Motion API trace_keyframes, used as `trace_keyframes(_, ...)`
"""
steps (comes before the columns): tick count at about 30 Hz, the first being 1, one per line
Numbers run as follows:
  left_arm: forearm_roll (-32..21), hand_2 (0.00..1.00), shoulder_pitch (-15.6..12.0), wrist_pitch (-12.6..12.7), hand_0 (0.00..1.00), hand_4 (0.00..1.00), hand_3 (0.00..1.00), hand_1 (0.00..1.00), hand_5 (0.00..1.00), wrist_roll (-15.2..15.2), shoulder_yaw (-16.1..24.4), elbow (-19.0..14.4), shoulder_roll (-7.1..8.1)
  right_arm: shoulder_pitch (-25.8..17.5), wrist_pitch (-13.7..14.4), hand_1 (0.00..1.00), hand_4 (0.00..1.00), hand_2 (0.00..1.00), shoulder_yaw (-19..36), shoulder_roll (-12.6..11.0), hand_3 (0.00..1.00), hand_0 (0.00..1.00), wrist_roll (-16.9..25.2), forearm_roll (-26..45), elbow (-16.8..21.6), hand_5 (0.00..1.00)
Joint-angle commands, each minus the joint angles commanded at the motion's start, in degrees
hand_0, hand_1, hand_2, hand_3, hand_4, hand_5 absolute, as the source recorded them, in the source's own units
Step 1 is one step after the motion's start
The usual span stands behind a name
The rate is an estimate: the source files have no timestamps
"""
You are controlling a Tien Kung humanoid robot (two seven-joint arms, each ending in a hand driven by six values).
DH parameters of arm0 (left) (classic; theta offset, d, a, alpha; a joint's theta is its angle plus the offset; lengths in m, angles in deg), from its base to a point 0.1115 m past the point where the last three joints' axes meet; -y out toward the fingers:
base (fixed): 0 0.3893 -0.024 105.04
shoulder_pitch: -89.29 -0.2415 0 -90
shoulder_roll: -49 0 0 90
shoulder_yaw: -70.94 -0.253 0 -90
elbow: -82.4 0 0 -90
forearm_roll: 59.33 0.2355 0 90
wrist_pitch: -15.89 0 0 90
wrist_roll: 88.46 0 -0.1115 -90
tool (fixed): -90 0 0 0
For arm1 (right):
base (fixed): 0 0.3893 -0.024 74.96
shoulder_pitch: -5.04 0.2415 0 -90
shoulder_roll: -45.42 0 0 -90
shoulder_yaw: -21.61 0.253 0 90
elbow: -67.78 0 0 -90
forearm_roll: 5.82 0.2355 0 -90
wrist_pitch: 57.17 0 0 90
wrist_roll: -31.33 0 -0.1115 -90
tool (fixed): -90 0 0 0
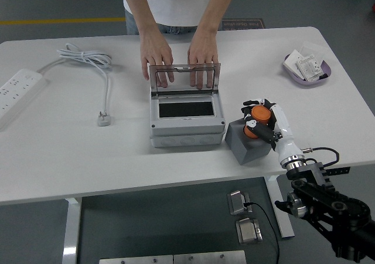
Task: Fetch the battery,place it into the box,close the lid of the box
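Note:
A grey box [187, 122] sits mid-table with its clear lid [184, 76] raised upright. A person at the far side holds the lid with both hands [157, 58] behind it. My right hand [262, 121] comes in from the lower right and is curled around an orange battery [258, 118], holding it on top of a small grey block [247, 141] just right of the box. The left arm is out of view.
A white power strip [17, 94] and its coiled cable with plug [104, 118] lie at the left. A purple dish [307, 69] with white parts stands at the far right. The table's near edge [146, 188] runs below the box.

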Motion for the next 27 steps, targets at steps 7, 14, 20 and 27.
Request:
trace_keyframes(7, 0.08, 0.592, -0.06, 0.04, 0.615, 0.620, 0.601, 0.620, 0.215, 0.01, 0.14, 0.00, 0.12, 0.24, 0.33, 0.577, 0.014, 0.538, 0.18, 0.00, 0.526, 0.575, 0.05, -0.28, 0.29, 0.002)
trace_keyframes(14, 0.01, 0.593, 0.01, 0.02, 0.615, 0.621, 0.602, 0.619, 0.216, -0.04, 0.04, -0.01, 0.09, 0.56, 0.81, 0.587, 0.002, 0.550, 0.45, -0.04, 0.520, 0.581, 0.00, -0.80, 0.83, 0.002)
trace_keyframes(20, 0.64, 0.594, -0.10, 0.05, 0.615, 0.621, 0.604, 0.619, 0.213, 0.20, 0.75, 0.00, 0.18, 0.79, 1.99, 0.587, 0.002, 0.558, 0.52, -0.17, 0.516, 0.582, -0.23, -1.08, 1.91, 0.002)
trace_keyframes(27, 1.12, 0.594, -0.19, 0.06, 0.615, 0.622, 0.604, 0.619, 0.215, 0.39, 1.34, 0.01, 0.22, 0.83, 2.48, 0.571, 0.013, 0.559, 0.38, -0.35, 0.496, 0.543, -0.78, -1.32, 3.39, 0.002)
